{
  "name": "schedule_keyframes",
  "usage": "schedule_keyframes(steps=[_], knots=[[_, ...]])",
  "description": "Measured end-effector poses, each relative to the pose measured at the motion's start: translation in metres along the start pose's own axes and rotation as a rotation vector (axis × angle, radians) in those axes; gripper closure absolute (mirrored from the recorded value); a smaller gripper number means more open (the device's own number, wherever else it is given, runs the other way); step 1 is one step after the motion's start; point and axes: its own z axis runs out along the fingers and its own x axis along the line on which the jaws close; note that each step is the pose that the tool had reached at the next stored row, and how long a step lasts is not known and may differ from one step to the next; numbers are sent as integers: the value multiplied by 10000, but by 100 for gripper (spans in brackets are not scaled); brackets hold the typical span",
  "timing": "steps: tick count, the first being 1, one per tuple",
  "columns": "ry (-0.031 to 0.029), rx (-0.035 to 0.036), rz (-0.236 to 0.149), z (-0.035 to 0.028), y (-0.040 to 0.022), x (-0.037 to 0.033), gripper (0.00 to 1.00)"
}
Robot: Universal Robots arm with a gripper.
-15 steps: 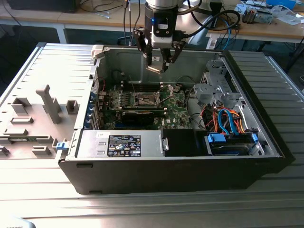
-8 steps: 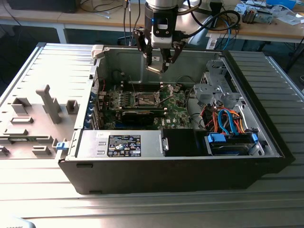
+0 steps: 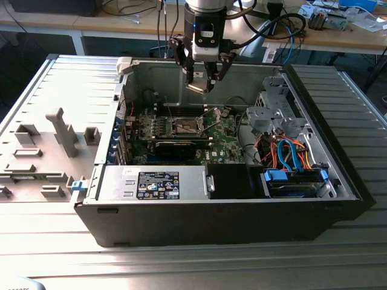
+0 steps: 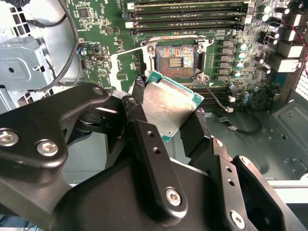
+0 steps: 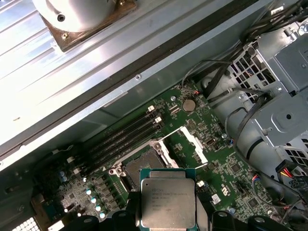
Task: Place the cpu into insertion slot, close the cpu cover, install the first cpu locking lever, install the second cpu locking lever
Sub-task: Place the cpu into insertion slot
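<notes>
Silvery-beige cpu [image 4: 168,103] pinched above the uncovered insertion slot [image 4: 176,60].
The cpu is held at two opposite edges between the black fingers [image 4: 139,91] of the end effector [image 3: 200,86], which is seen in the exterior view above the green motherboard [image 3: 224,130] inside the open computer case [image 3: 242,223]. The insertion slot is seen exposed below the chip, apart from it, with its dark centre showing, and the cpu cover [image 5: 194,144] is seen raised on its hinge beside it.
</notes>
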Motion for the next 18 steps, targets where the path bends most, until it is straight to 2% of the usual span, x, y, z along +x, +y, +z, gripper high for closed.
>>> schedule_keyframes(steps=[18], knots=[[-12,2,178,2,0,0,46]])
